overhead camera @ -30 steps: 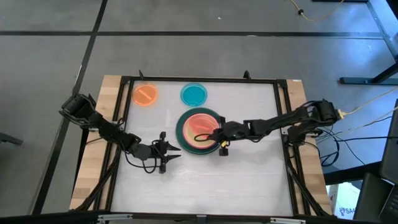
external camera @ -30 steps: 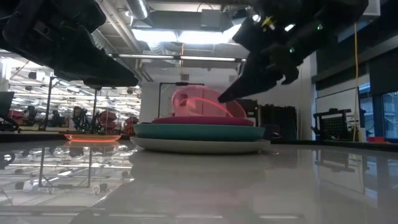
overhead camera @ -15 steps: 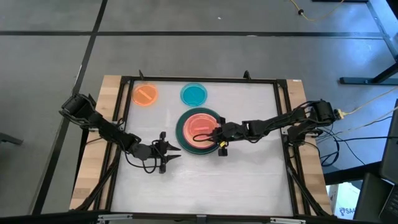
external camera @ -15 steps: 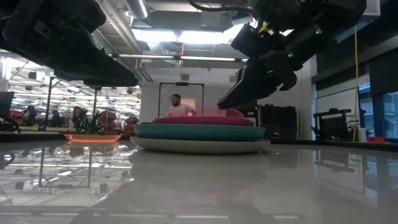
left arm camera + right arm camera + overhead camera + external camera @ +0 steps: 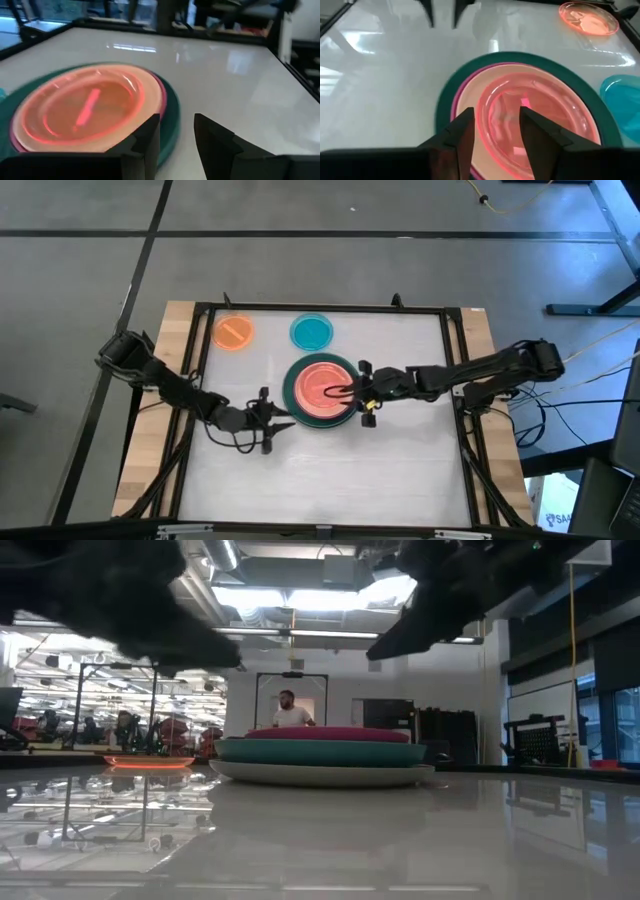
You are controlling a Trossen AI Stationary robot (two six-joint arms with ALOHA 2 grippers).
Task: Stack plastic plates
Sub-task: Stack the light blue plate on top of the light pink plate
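Note:
A stack of plastic plates (image 5: 322, 390) stands mid-table: grey at the bottom (image 5: 320, 773), then teal-green (image 5: 320, 751) and magenta (image 5: 320, 734), with a peach plate and a translucent pink plate (image 5: 535, 115) lying flat on top. My right gripper (image 5: 338, 391) hovers open above the stack's right half, clear of it in the low view (image 5: 400, 635). My left gripper (image 5: 283, 421) stands open beside the stack's near-left rim (image 5: 170, 135). A small orange plate (image 5: 233, 332) and a small blue plate (image 5: 313, 331) lie flat near the far edge.
Black rails (image 5: 320, 308) frame the white table. There is free table surface near and right of the stack (image 5: 400, 460). A person (image 5: 289, 710) stands in the room beyond the far edge.
My right gripper has lowered the tilted pink plate flat onto the stack, opened and let it go, then risen and drawn back a little toward the table's right edge. My left gripper has moved slightly toward the stack.

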